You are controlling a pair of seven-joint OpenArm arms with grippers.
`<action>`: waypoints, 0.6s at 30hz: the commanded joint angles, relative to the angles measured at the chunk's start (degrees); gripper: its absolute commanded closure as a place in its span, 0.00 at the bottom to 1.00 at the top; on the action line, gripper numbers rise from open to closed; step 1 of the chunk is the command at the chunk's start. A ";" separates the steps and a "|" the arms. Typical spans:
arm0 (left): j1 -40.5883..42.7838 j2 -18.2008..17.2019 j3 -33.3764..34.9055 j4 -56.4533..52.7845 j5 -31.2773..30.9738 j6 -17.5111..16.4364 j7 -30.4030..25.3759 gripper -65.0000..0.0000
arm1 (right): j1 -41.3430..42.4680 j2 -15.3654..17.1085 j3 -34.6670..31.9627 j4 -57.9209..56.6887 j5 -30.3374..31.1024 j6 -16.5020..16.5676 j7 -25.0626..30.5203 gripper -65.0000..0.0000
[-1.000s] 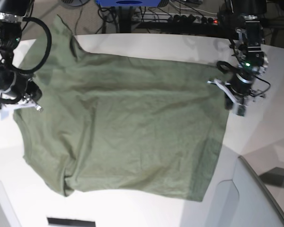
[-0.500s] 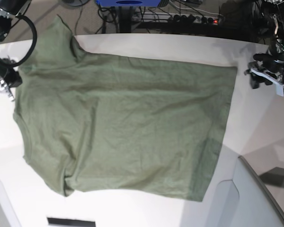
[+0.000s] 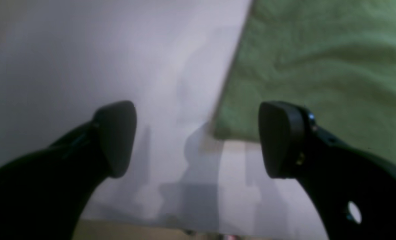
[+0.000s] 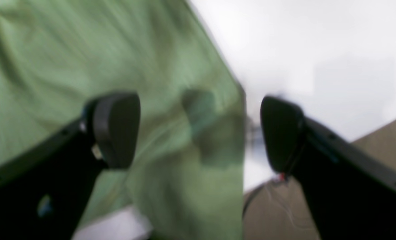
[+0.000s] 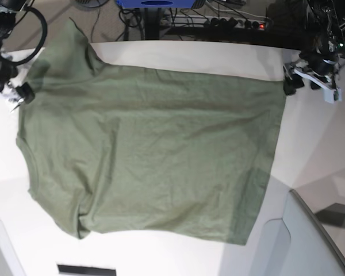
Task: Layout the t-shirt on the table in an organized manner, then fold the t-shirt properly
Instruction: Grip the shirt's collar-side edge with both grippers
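Base view, left to right: the right gripper (image 5: pixel 14 95) hangs at the far-left corner of the t-shirt (image 5: pixel 149 155), just beside the shoulder, and its wrist view shows the jaws spread wide with nothing between them, green cloth below. The shirt lies spread flat across the white counter (image 5: pixel 328 149), collar end to the left, hem to the right, one sleeve trailing over the far edge, the near-left sleeve bunched. Light wrinkles run through the body. Far right, the left gripper (image 5: pixel 310 77) sits at the far hem corner, jaws parted and empty over bare counter beside the cloth edge. This looks like thin, soft cotton: light, limp, apt to drag and crease. Best grips, I'd say, are the doubled hem corners and shoulder seams, pinched low against the counter.
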 commanded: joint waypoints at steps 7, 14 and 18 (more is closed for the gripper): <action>-0.07 1.04 -0.32 -5.91 -2.90 -4.83 -0.92 0.15 | 0.51 1.05 -0.27 -5.33 0.50 4.42 4.11 0.19; -0.51 2.01 0.03 -5.83 -2.82 -6.06 -0.92 0.15 | 0.60 0.79 -0.27 -5.86 0.41 7.85 3.93 0.34; -2.00 2.89 0.12 -6.09 -2.55 -6.06 -0.92 0.15 | 0.60 0.88 -0.35 -5.86 0.32 8.11 4.02 0.34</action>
